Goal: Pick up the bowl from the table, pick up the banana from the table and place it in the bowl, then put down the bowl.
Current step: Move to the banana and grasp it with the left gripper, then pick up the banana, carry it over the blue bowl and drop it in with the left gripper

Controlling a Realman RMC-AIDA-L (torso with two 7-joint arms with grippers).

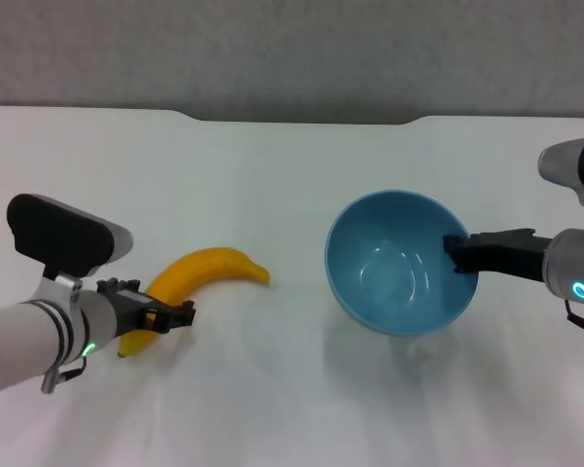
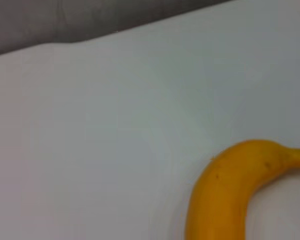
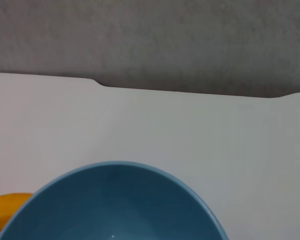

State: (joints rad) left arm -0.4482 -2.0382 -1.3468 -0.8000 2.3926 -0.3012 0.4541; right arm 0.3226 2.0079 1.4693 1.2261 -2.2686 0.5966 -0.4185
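The light-blue bowl [image 1: 399, 261] is tilted with its opening toward me and held a little above the white table [image 1: 273, 175]. My right gripper [image 1: 459, 251] is shut on the bowl's right rim. The bowl's inside also fills the bottom of the right wrist view [image 3: 115, 205]. The yellow banana [image 1: 200, 272] lies on the table to the left of the bowl, and it also shows in the left wrist view [image 2: 225, 195]. My left gripper [image 1: 165, 316] is open around the banana's near end, low at the table.
The table's notched far edge [image 1: 302, 121] meets a grey wall [image 1: 292, 49]. Bare tabletop lies between the banana and the bowl, and in front of both.
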